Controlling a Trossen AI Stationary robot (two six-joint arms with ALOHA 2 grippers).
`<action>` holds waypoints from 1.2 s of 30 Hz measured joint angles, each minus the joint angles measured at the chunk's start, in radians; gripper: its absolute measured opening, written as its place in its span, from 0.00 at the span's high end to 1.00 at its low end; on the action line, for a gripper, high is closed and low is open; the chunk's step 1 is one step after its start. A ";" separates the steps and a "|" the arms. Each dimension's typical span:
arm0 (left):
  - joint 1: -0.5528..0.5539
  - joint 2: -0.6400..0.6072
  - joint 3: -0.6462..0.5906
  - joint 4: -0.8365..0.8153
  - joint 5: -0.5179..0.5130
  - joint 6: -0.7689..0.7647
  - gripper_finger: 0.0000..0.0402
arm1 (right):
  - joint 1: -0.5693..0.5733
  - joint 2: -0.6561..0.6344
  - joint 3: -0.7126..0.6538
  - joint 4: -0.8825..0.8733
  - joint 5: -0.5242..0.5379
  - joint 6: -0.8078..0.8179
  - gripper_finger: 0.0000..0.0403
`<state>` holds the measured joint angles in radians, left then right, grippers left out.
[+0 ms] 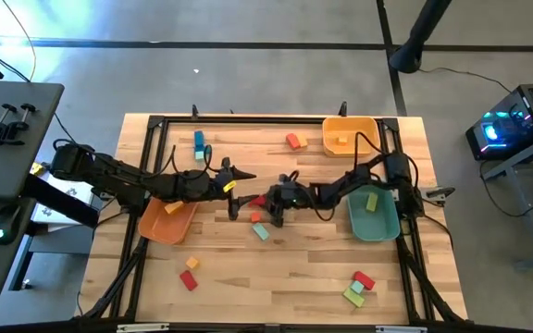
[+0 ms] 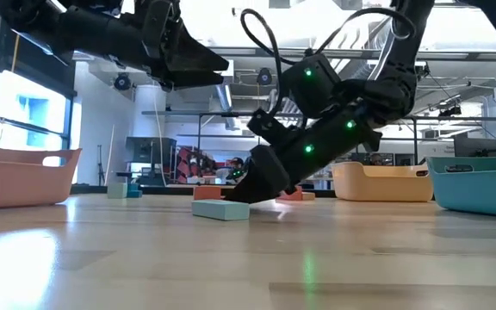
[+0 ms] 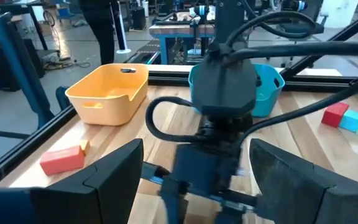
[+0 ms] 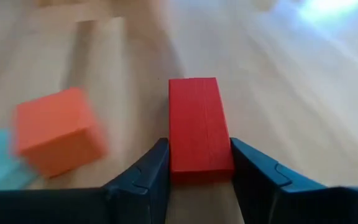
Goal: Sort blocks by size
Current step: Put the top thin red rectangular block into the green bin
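A red bar block [image 4: 199, 127] lies flat on the wooden table near its middle, and my right gripper [image 4: 201, 177] is shut on its end. In the high view that gripper [image 1: 263, 200] reaches in from the right. An orange cube [image 4: 58, 132] and a teal block [image 2: 220, 209] lie just beside it. My left gripper [image 1: 239, 180] hangs open above the table, a little left of the red block, holding nothing. In its own view its fingers [image 3: 114, 171] stand wide apart and look toward the right arm. My right gripper pinches the red block's two long sides, at the end nearest the gripper [image 4: 199, 168], between its two fingers. The fingers slant down from the table's right side and lie along the block. The block rests flat on the table.
An orange bin [image 1: 167, 222] stands left of centre, a yellow bin [image 1: 350, 134] at the far right, a teal bin [image 1: 374, 217] at the right. Loose blocks lie at the far left [image 1: 199, 143], far middle [image 1: 294, 141], near left [image 1: 190, 277] and near right [image 1: 359, 287].
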<state>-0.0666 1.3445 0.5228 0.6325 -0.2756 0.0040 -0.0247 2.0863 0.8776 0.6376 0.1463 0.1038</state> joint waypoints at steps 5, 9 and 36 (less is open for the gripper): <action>-0.012 0.000 0.000 -0.035 -0.003 0.000 0.30 | 0.063 -0.109 -0.005 -0.209 0.273 0.065 0.67; -0.023 0.000 0.000 -0.063 -0.051 0.026 0.30 | 0.177 -0.339 -0.002 -0.628 0.479 0.268 0.67; -0.021 0.000 0.000 -0.052 -0.099 0.056 0.30 | 0.561 -0.716 -0.160 -1.844 0.089 2.041 0.65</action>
<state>-0.0879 1.3445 0.5232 0.5808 -0.3744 0.0605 0.5361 1.3701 0.7175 -1.2067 0.2349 2.1448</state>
